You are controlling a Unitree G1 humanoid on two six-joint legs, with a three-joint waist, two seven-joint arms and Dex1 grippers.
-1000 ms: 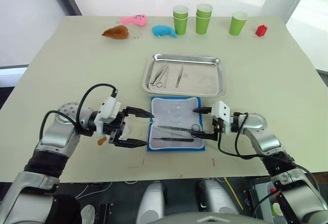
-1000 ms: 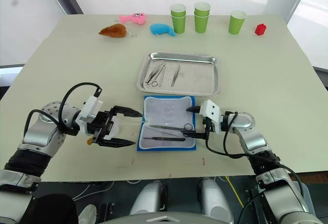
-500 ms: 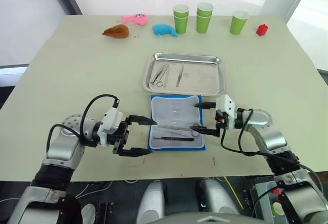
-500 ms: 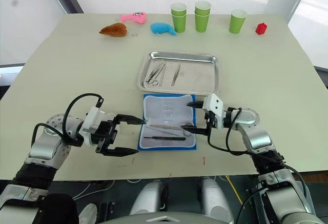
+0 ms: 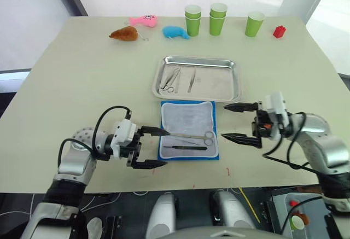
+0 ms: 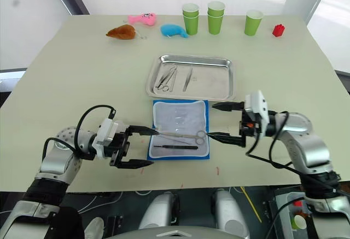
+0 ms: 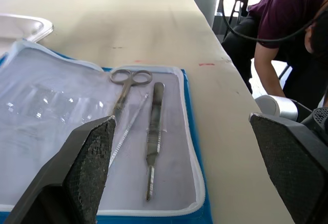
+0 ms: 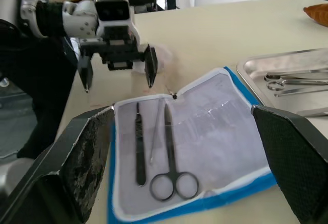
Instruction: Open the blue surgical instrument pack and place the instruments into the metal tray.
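So the flat blue fabric instrument pack [image 5: 188, 130] was lying open on the pale cream counter [image 5: 82, 75], white lining up, just on the near side of the shallow shiny steel tray [image 5: 197, 79]. Two tools were left on the lining: a pair of silver ring-handled scissors [image 5: 191, 136] lying crosswise, rings toward the robot's right, and a thin dark straight tool [image 5: 184, 147] just nearer the robot than those. The left wrist view also showed a thin wire-like probe [image 7: 128, 129] between them. The tray already had a few silver instruments [image 5: 170, 80] in its left half: ring-handled ones plus a slim pair of tweezers [image 5: 191, 80] beside them.

Left tool [image 5: 151, 149] sat at the pack's left edge, black fingers spread wide and holding nothing, with the upper fingertip [image 5: 162, 132] right at the pointed end of the scissors. I couldn't tell if it was actually touching. Right tool [image 5: 236, 122] was off the pack's right side, apart from it, also spread wide and empty.

Along the far edge of the counter were a brown plush toy [image 5: 123, 34], a pink plush toy [image 5: 143, 20], a small blue plush toy [image 5: 175, 32], some green paper cups [image 5: 192, 21] and a little red block [image 5: 279, 31]. A person in a dark purple top [image 7: 287, 14] was bent over beyond the counter in the left wrist view.
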